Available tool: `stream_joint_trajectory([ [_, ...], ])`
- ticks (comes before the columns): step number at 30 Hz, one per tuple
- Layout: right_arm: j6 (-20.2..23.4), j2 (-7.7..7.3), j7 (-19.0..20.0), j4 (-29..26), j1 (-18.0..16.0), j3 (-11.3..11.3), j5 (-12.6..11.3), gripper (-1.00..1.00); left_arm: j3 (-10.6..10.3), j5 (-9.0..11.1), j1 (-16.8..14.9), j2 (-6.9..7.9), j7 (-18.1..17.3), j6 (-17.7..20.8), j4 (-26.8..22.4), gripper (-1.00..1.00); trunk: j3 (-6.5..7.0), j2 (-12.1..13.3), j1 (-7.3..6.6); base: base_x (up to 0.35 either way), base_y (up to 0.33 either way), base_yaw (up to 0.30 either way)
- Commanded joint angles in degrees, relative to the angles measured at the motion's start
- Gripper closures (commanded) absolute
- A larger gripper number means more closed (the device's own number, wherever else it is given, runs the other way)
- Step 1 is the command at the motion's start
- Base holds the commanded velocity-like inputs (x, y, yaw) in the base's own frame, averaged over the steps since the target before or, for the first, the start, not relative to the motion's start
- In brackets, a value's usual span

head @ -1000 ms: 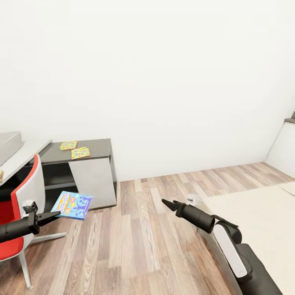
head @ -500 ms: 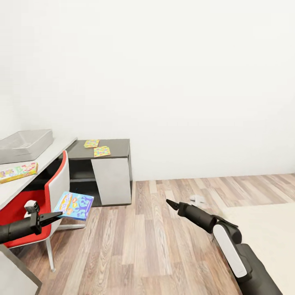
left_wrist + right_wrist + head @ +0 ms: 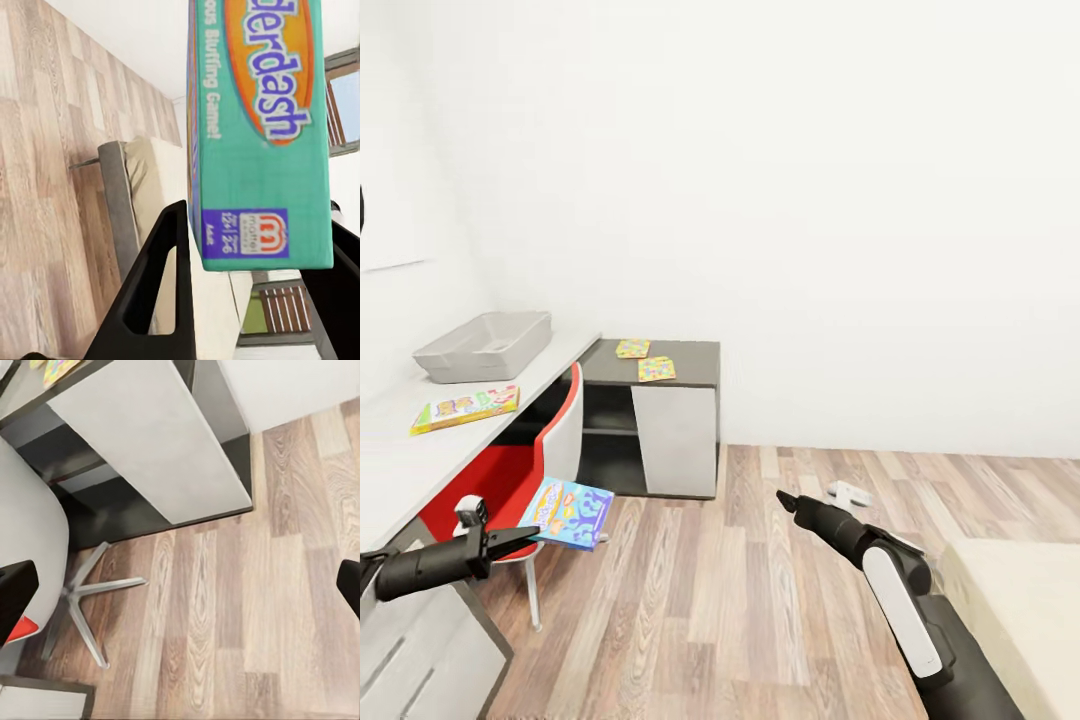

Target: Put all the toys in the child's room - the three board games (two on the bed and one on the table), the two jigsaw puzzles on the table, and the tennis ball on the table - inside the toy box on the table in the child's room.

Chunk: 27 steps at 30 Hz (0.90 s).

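The head view has swung left since a second ago, so the toy box (image 3: 485,346) now sits whole at upper left on the pale counter (image 3: 400,465). That suggests delivery is close. The left claw (image 3: 520,541) is clamped on the blue board game (image 3: 568,512). The right claw (image 3: 788,500) hangs apart over plank floor (image 3: 700,600). The jigsaw puzzles (image 3: 645,359) lie on the dark wing.

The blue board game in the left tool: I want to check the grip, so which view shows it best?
The left wrist view: the board game looms close, its lower edge between the left tool fingers. The head view shows the game small and whole at the fingertips, over the floor by the red chair.
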Motion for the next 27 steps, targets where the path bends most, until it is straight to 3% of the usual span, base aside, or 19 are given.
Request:
stream_joint_trajectory([
  [1, 0.1, -0.05, -0.6, -0.2, 0.0, 0.1, -0.6, -1.0, -0.1, 0.0, -0.1, -0.5, 0.1, 0.6, -0.1, 1.0, 0.12, 0.4, -0.23, 0.0, 0.0, 0.236],
  [7, 0.2, -0.12, -0.3, -0.6, 0.0, 0.2, -0.7, -1.0, -0.3, 0.1, -0.1, -1.32, 0.3, 0.6, -2.3, 1.0, 1.2, 2.8, -1.55, 0.0, 0.0, 0.086],
  [27, 0.2, -0.04, 0.0, -0.7, -0.1, 0.1, -0.8, -1.0, -0.5, 0.2, 0.0, -1.34, 0.1, 0.6, -3.8, 1.0, 4.89, 10.8, -5.94, 0.0, 0.0, 0.002],
])
